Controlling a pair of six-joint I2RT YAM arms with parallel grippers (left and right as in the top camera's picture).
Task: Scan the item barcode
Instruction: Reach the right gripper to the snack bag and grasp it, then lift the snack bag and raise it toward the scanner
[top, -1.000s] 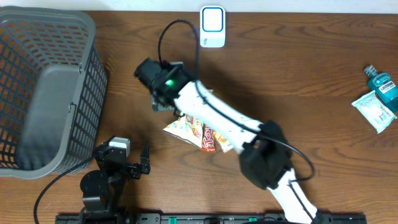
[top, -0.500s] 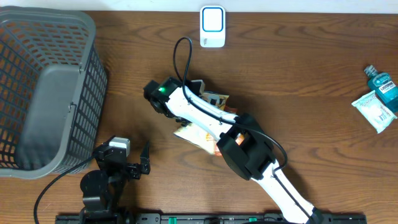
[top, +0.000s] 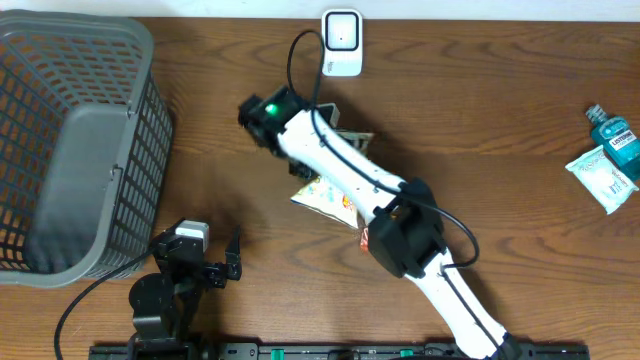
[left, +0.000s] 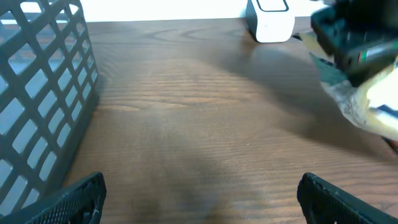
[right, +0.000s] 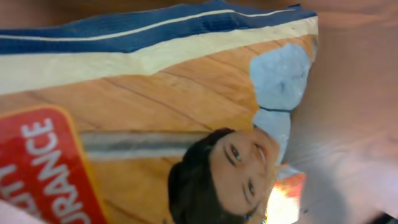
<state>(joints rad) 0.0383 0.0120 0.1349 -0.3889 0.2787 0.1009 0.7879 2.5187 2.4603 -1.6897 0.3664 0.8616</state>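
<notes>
The basket (top: 75, 150) fills the 9 o'clock side of the bench (top: 500, 80), its rim running along the left edge. The scanner (top: 341, 42) sits at the 12 o'clock edge. A bottle (top: 612, 135) and a packet (top: 600, 178) lie touching at the 3 o'clock edge. Bare wood lies open between the basket and the centre, and more widely from the centre out toward 3 o'clock

The right arm reaches from 6 o'clock across the centre toward 11. The right tool (top: 300, 160) has its jaws together, clamped on the bag (top: 325, 192) as far as the views show. Its own camera is filled by the bag's printed face, and the fingers are out of sight there. The bag is at the centre, just on the 6 o'clock side of the scanner but apart from it, mostly hidden under the arm. The left tool (left: 205, 196) rests at 7 o'clock beside the basket, jaws wide apart with nothing between them

A second ago the right jaws stood wide apart and the bag lay further toward 6 o'clock. Both have since moved toward the scanner. The left tool has not moved

Count: two arms, one basket, one scanner, one bag with other snack packs beside it, one bottle, one packet
</notes>
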